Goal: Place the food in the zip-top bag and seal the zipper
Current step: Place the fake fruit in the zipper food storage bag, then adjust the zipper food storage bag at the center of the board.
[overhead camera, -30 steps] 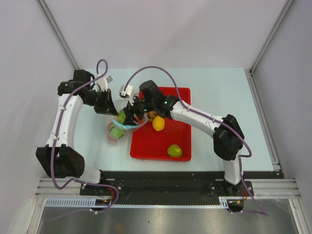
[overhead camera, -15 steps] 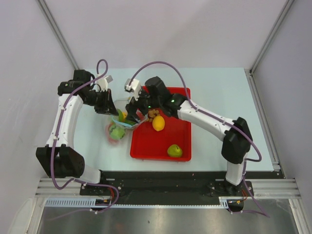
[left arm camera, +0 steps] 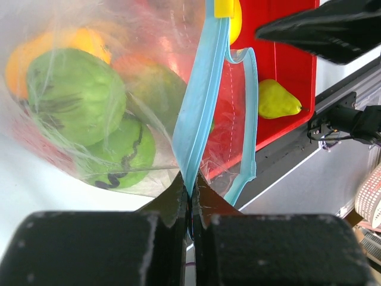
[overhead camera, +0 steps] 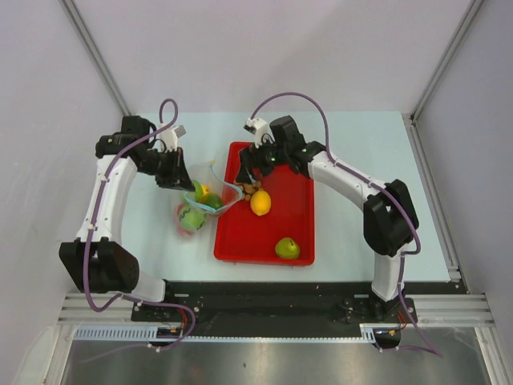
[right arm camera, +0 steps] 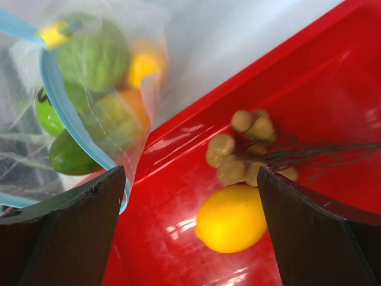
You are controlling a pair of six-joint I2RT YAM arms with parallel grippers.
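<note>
Food in bag: green round fruits (left arm camera: 77, 89) and an orange-yellow one lay inside the zip-top bag (overhead camera: 207, 202), which sat on the table (overhead camera: 361, 144) just left of the red tray (overhead camera: 280, 224).
Food left out: a yellow lemon (right arm camera: 231, 218) touched a cluster of brown nuts (right arm camera: 244, 149). A yellow-green fruit (overhead camera: 287, 248) lay near the tray's front edge. All were in the tray.
Zipper: the light-blue strip (left arm camera: 202, 101) was unsealed, its two sides parted into a loop.
Left jaws: closed on one end of the zipper, holding the mouth up.
Right jaws: spread wide and empty, above the nuts and lemon.
Risk: the nuts were small and joined by thin stalks, so a pinch on one might have dragged the cluster or dropped it short of the mouth. The floppy bag hung from a single pinch, so a nudge on its rim could have pulled it free or collapsed the opening.
</note>
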